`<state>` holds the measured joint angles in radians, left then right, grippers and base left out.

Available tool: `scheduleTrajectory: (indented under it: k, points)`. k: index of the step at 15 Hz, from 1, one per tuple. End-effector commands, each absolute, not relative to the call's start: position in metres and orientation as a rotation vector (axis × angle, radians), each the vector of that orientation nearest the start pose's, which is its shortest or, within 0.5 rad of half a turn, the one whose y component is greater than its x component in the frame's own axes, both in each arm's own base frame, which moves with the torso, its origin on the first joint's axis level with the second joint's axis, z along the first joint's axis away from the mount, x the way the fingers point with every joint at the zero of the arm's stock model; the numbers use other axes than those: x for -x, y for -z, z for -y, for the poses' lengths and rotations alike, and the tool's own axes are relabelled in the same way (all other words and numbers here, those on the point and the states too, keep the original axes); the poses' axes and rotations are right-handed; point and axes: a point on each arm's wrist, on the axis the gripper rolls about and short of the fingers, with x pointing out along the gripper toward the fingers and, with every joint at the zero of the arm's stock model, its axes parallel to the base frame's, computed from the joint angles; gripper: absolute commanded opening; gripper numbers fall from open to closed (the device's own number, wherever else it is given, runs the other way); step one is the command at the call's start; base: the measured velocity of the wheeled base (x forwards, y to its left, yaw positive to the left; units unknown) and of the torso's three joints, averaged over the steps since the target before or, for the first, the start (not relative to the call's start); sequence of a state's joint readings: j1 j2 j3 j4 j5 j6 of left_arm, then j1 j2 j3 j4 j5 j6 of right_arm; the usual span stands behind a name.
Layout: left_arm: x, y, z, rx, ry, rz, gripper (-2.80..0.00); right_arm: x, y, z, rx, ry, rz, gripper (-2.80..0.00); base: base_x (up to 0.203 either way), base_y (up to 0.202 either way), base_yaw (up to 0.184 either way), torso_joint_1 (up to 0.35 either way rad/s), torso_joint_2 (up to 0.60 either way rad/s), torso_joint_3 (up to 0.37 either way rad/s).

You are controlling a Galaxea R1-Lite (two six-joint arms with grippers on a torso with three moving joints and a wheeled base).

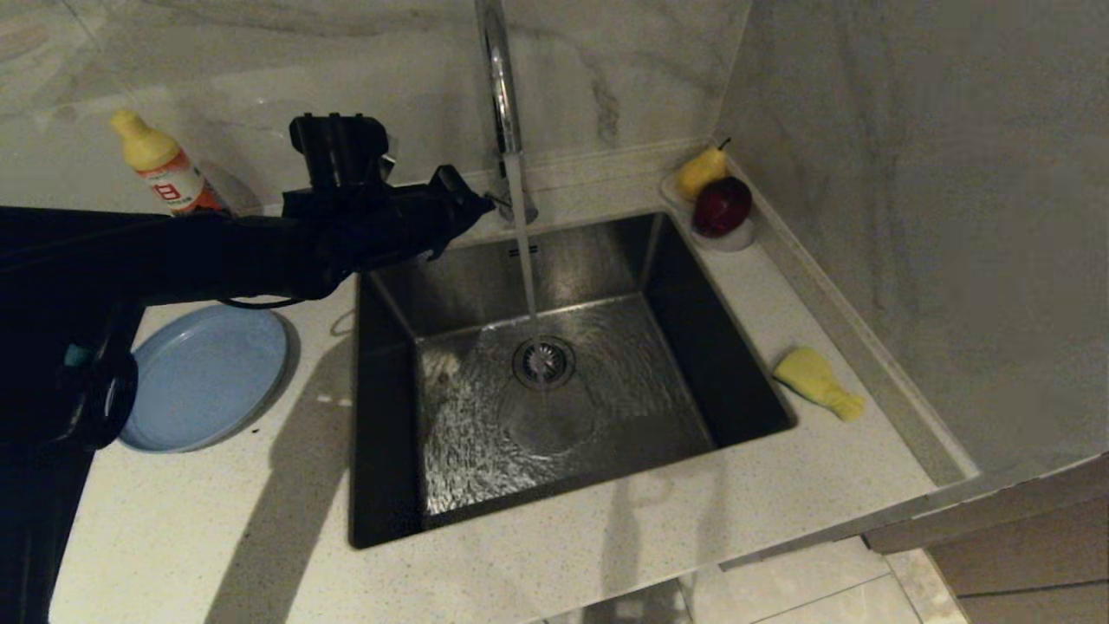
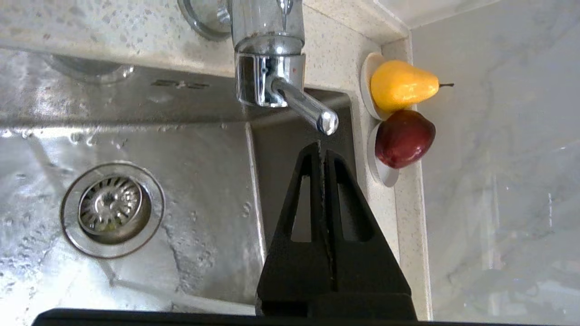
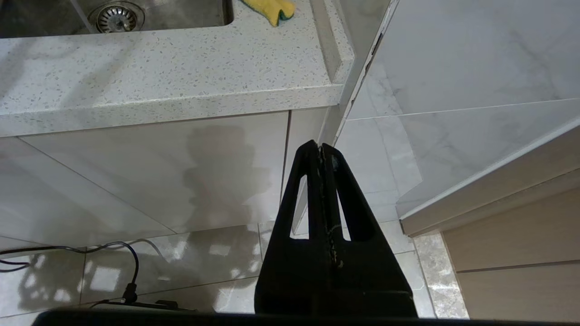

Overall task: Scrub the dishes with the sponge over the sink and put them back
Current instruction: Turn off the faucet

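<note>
left jaws (image 2: 322, 149) pressed together by tap lever (image 2: 304, 106) | right jaws (image 3: 321, 151) together | bottle (image 1: 165, 169) label unreadable

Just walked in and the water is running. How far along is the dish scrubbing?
Early. Done: the tap runs into the sink. In hand: the left gripper, shut and empty, is by the tap lever. Left: the sponge lies on the counter and the blue plate is unscrubbed.

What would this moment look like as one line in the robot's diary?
left gripper: shut, empty, by tap lever | water running into sink | sponge: untouched
</note>
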<state>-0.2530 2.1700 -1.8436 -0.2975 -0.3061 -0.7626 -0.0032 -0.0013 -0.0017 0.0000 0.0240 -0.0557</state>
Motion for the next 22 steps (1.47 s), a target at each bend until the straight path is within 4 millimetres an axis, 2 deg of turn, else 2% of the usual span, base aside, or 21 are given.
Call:
scheduleTrajectory:
  k: [1,16,22]
  points:
    - [-0.45,-0.252,0.124,0.746,0.516,-0.252,-2.8,0.023,-0.076,-0.001,0.057,-0.021,0.002,-2.8,0.0,0.0,0.0,0.0,0.0,0.0]
    - [-0.462,-0.251,0.119,0.709,0.532,-0.14,-2.8,0.023,-0.076,-0.001,0.057,-0.021,0.002,-2.8,0.0,0.0,0.0,0.0,0.0,0.0]
    - [-0.464,-0.255,0.108,0.698,0.522,-0.103,-2.8,0.023,-0.076,-0.001,0.057,-0.021,0.002,-2.8,0.0,0.0,0.0,0.0,0.0,0.0]
